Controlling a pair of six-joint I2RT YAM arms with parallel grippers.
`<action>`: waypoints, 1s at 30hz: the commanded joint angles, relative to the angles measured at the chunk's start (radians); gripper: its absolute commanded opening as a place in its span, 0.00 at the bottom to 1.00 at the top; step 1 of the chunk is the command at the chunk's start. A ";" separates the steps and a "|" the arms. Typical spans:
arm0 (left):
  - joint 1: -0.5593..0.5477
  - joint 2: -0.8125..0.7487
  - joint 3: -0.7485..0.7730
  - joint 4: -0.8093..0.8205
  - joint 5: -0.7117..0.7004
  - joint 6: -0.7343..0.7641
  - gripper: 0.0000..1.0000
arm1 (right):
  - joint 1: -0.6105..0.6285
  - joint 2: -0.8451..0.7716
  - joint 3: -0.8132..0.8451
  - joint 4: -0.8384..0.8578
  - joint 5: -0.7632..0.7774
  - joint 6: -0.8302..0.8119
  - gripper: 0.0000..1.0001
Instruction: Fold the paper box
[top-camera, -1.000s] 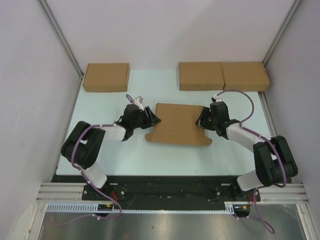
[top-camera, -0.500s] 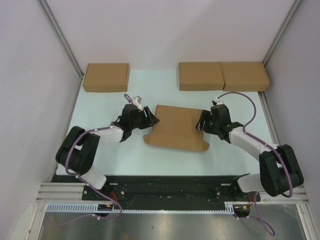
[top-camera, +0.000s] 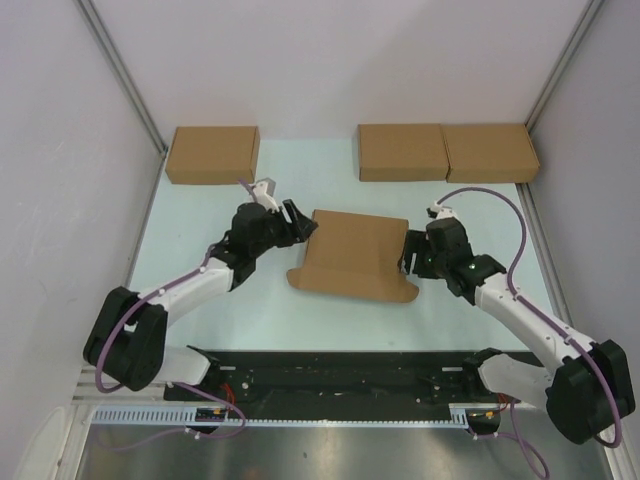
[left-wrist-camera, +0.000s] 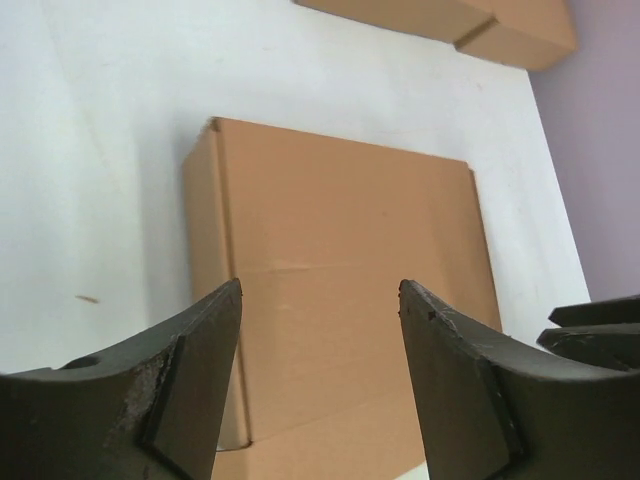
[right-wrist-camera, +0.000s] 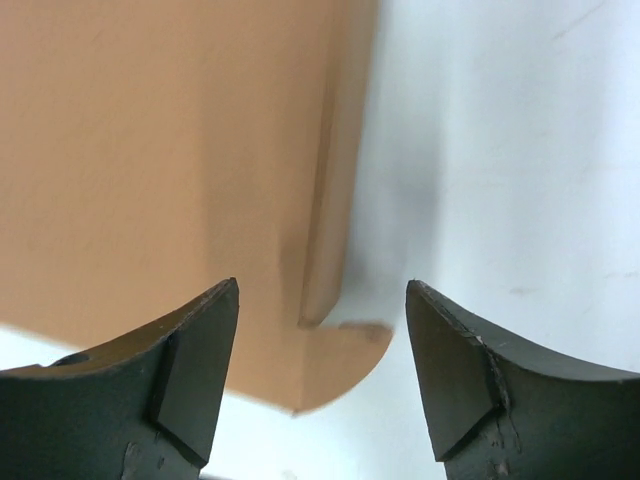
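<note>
The top external camera looks down from above and behind the arm bases, taking in the whole table (top-camera: 300, 170). The left wrist camera sits low and looks between its jaws across the paper box (left-wrist-camera: 340, 260) to the far boxes (left-wrist-camera: 520, 35) beyond. The right wrist camera looks steeply down from very close, with the box's corner between its jaws. All three views share that box.

Pale mint table (top-camera: 300, 170), white walls (top-camera: 330, 60) (aluminium corner posts (top-camera: 121, 72)), even light.

Pale table (top-camera: 300, 190); paper box (top-camera: 352, 255), front flap still untucked; three boxes (top-camera: 212, 154) behind
</note>
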 joint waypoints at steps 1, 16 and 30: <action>-0.090 0.004 0.017 -0.021 -0.060 0.077 0.70 | 0.111 -0.039 0.021 -0.117 0.055 -0.022 0.74; -0.095 0.165 0.027 -0.115 -0.166 0.045 0.71 | 0.236 0.033 -0.009 -0.138 0.106 0.029 0.80; -0.095 0.168 0.024 -0.129 -0.177 0.051 0.71 | 0.205 0.125 -0.022 -0.030 0.082 0.000 0.81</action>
